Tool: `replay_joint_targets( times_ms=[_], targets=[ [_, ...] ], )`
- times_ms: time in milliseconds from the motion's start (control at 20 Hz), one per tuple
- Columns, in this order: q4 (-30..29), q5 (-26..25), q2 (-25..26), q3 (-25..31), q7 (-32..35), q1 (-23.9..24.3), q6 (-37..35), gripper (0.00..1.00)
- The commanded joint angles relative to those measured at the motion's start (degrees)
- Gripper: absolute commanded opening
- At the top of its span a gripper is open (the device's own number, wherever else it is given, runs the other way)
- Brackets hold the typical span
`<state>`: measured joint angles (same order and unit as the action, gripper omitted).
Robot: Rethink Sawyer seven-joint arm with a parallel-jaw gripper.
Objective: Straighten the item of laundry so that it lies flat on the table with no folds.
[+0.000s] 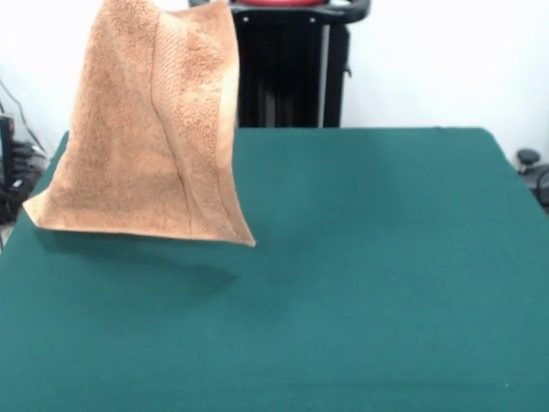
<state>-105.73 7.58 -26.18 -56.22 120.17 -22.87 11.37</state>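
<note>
Although the gripper itself lies above the top edge of the front view and cannot be seen, so that its opening and its hold cannot be told, the entry stands as follows: one towel (150, 137), light orange-tan terry cloth, hanging in the air from a point beyond the picture's upper edge, where the gripper would be; upper part narrow and gathered, lower part spreading wide below; a ribbed woven band running down the cloth from the top, with a smoother hem strip along the side edge beside it; a lengthwise fold or crease visible down the middle; lower edge roughly level, one bottom corner pointing out to each side, a faint shadow on the surface beneath it; whether the lower edge touches that surface or hangs just clear cannot be told. One table (369, 275), covered in smooth dark green cloth, lying below the hanging towel and reaching far out to the side of it. One black pedestal (292, 73), upright, behind the table's far edge, beside the towel's upper part
</note>
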Motion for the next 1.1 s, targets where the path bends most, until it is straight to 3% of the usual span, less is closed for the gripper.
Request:
replay_joint_targets(
  times_ms=[50,350,750,1100],
  targets=[
    [9.5,0.4,-0.1,7.1,2.3,-0.5,-12.0,0.00],
    [13.6,4.8,6.7,-3.0,5.5,-4.8,-7.8,0.00],
    [18.3,7.7,10.3,-5.4,6.9,-4.1,-9.1,0.00],
    [18.3,10.4,13.5,-6.6,8.4,-4.6,-9.4,0.00]
  ],
)
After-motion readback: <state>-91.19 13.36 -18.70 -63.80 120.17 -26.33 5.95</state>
